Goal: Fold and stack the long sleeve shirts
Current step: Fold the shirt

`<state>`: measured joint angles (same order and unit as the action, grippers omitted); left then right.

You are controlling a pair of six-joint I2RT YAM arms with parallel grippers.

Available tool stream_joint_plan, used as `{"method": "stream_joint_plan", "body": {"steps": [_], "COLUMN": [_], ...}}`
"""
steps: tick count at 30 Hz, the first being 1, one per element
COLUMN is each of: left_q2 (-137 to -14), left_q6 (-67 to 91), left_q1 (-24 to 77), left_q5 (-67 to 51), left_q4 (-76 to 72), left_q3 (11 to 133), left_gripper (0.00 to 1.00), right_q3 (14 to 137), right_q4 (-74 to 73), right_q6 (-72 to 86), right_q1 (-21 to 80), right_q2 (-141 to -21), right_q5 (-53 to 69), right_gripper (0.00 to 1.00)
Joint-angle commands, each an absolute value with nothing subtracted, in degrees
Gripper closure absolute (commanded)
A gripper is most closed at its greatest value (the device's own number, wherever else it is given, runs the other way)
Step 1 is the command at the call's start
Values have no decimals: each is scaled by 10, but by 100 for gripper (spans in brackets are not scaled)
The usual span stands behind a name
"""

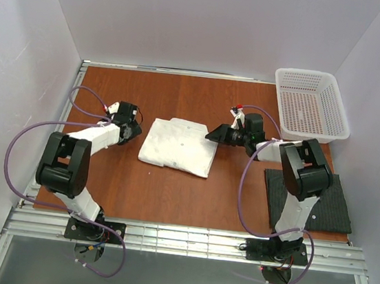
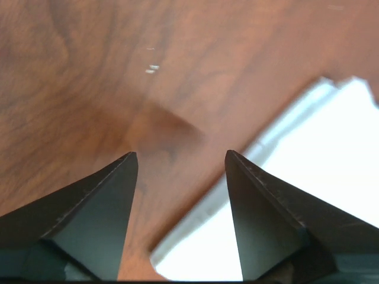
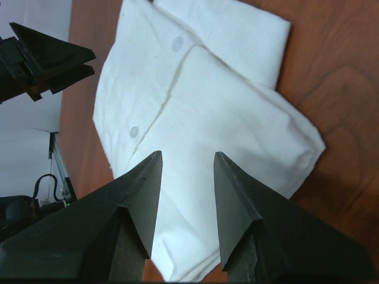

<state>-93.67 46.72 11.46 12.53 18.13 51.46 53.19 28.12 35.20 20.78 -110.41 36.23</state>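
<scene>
White shirt (image 1: 178, 145): folded into a rough square in the middle of the table (image 1: 169, 195), button placket up, lying flat with nothing holding it.
Dark shirt (image 1: 337, 212): folded flat at the near right corner of the table, partly hidden under the right arm.
Left fingers (image 2: 100, 219): spread and empty, low over bare wood just beside the white cloth's left edge.
Right fingers (image 3: 249, 219): parted and empty, over its right edge.
Handling: probably light, soft and limp. Lifted by a single layer, it would likely sag and fall open.
Where to grip: best at the two opposite side edges, pinching through every layer.
Stage: both shirts look folded, so stacking seems to be what is left.
Basket (image 1: 312, 135): far right corner, apart from both shirts.
</scene>
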Motion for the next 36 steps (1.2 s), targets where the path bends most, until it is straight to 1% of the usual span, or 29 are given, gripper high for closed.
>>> {"method": "stream_joint_plan", "body": {"steps": [1,3,6,8,9,18,25,27,29,30,36], "left_q2": [-857,-825,-788,-779,-778,-830,-844,-842,-822,-822,-809], "left_q6": [445,432,439,446,451,505,531,530,520,520,505], "left_q1": [117,133,156,170,172,178,177,177,177,177,177], "left_q5": [77,62,36,27,25,33,53,48,50,51,52], "left_q4": [187,187,183,174,171,127,127,128,130,130,138], "left_q3": [521,518,498,476,469,387,366,366,367,367,381], "left_gripper": [42,40,40,41,44,51,52,53,53,53,52], "right_q3": [505,479,444,421,415,339,299,306,356,357,480], "right_q4": [283,283,281,279,278,285,273,262,226,226,219], "right_q6": [334,334,333,333,332,316,296,292,280,280,303], "right_q1": [214,214,217,224,227,243,238,233,230,230,231], "right_q2": [-1036,-1019,-978,-970,-966,-978,-948,-931,-915,-915,-961], "right_q5": [389,389,391,397,398,375,354,351,341,339,309], "right_gripper": [66,67,70,73,73,78,78,78,78,78,80]}}
